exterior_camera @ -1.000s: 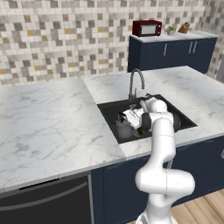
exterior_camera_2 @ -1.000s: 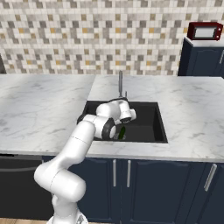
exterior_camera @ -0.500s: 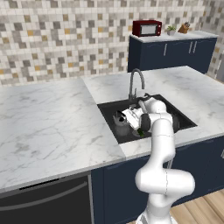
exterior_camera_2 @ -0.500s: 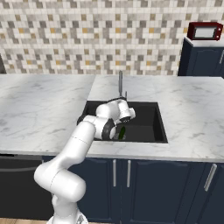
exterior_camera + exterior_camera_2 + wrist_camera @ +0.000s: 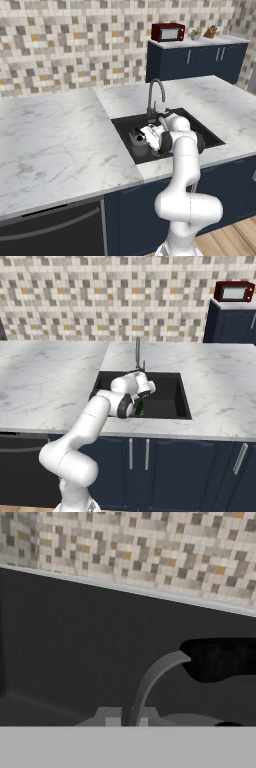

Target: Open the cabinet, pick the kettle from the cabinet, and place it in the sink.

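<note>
The kettle (image 5: pixel 138 139) is seen low inside the sink (image 5: pixel 125 131), toward the basin's left half and in front of the tap (image 5: pixel 155 95). In the left base view only part of its grey rounded body is shown, at the left of the white hand. In the hand view an arched grey handle (image 5: pixel 152 679) rises from the bottom edge against the dark wall of the basin, with a strip of mosaic tile wall (image 5: pixel 150 547) above it.

The gripper (image 5: pixel 145 136) is lowered into the sink, just beside the kettle and apparently at its top. Whether its fingers are spread or pressed onto the handle cannot be told, as the tips are hidden by the hand in both base views and are cut off in the hand view. In the right base view the hand (image 5: pixel 143 390) is seen below the tap, with a small green thing (image 5: pixel 139 407) just beneath it in the basin.

Around the sink lies the white marble desk (image 5: pixel 55 140). Beyond the tap, far behind, a red microwave (image 5: pixel 168 31) is set on a navy unit (image 5: pixel 195 62).

Against the pictures of half a second and a second ago, a slight shift of arm, gripper and kettle can be made out.
</note>
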Available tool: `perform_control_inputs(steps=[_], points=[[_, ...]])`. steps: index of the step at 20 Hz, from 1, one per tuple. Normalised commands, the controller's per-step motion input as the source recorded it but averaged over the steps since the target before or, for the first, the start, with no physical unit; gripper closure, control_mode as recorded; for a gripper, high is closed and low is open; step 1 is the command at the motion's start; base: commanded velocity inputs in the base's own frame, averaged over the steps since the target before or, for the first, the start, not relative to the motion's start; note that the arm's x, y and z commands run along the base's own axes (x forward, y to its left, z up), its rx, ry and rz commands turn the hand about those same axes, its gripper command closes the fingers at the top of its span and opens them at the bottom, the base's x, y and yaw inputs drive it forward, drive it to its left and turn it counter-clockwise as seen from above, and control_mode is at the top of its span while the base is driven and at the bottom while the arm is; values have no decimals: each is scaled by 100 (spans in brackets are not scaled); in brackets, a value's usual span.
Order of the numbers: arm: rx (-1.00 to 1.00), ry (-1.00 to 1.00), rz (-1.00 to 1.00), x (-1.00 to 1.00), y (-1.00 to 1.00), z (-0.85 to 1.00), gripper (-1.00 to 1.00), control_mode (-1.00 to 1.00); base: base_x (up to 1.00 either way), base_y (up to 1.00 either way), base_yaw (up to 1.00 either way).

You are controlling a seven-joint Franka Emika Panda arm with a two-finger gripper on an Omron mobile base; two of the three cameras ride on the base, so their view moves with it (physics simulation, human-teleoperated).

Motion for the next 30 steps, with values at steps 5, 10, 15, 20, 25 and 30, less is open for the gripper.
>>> perform_control_inputs(steps=[5, 10, 15, 20, 25, 30], points=[[4, 0, 2, 6, -9, -13, 100, -100, 0, 0, 0], [3, 4, 0, 15, -3, -15, 100, -100, 0, 0, 0], [1, 6, 0, 14, 0, -18, 100, -100, 0, 0, 0], [0, 11, 0, 3, -5, -25, 100, -100, 0, 0, 0], [0, 18, 0, 0, -5, -34, -100, -100, 0, 0, 0], [0, 17, 0, 4, -5, -26, -100, -100, 0, 0, 0]])
